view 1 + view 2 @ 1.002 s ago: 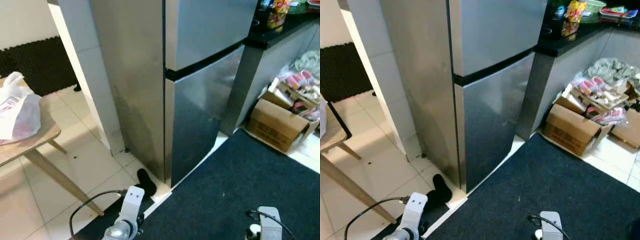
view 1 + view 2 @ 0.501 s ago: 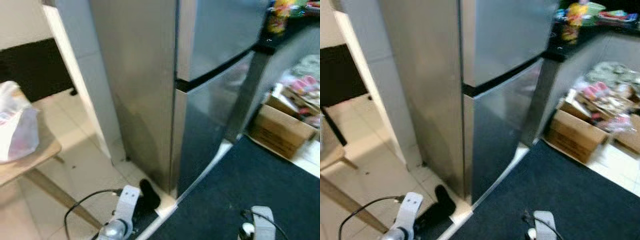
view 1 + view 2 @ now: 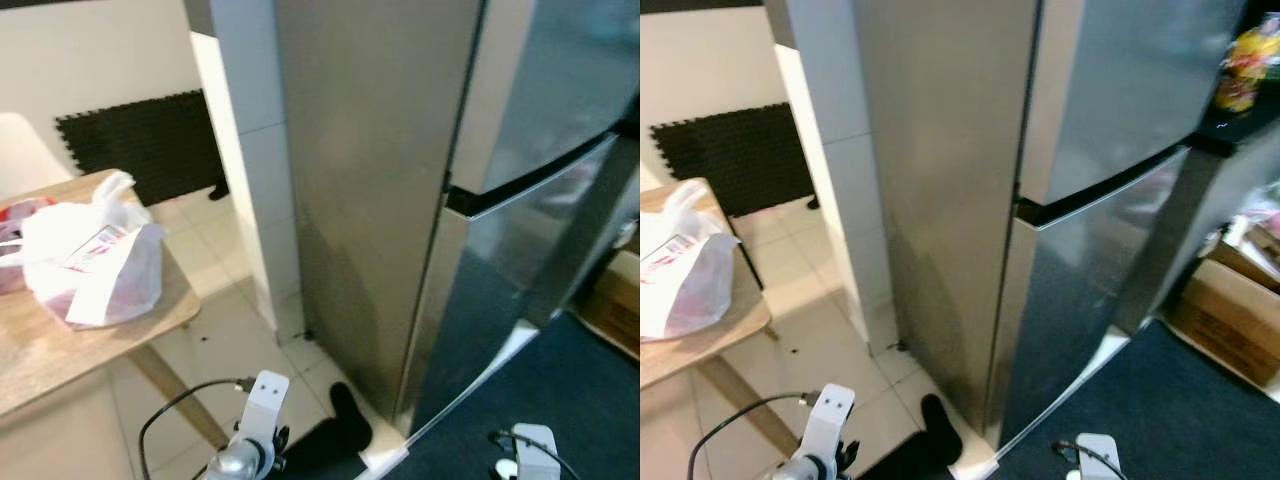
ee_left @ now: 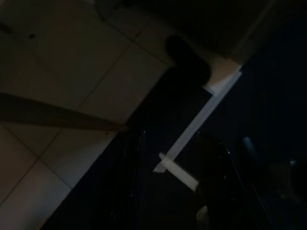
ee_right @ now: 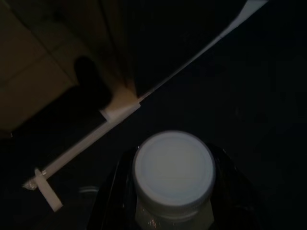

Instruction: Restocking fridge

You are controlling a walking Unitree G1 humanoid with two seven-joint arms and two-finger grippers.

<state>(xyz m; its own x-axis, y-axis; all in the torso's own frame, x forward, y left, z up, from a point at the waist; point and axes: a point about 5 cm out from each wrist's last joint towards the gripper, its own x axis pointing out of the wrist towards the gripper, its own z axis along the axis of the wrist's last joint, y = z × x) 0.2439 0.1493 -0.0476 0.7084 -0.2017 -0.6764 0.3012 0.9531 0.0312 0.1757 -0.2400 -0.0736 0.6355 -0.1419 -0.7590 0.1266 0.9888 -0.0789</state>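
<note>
The restocking is looking barely begun: the fridge (image 3: 1040,200) is standing with both steel doors closed, so opening it and placing the item are still ahead. The right end effector (image 5: 173,191) is gripping a white-capped bottle (image 5: 173,167) low over the dark mat (image 3: 590,400). The left end effector is holding nothing.

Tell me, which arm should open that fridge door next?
Probably the left. The right gripper holds a white-capped bottle, while the left gripper looks empty. Both fridge doors are closed.
</note>
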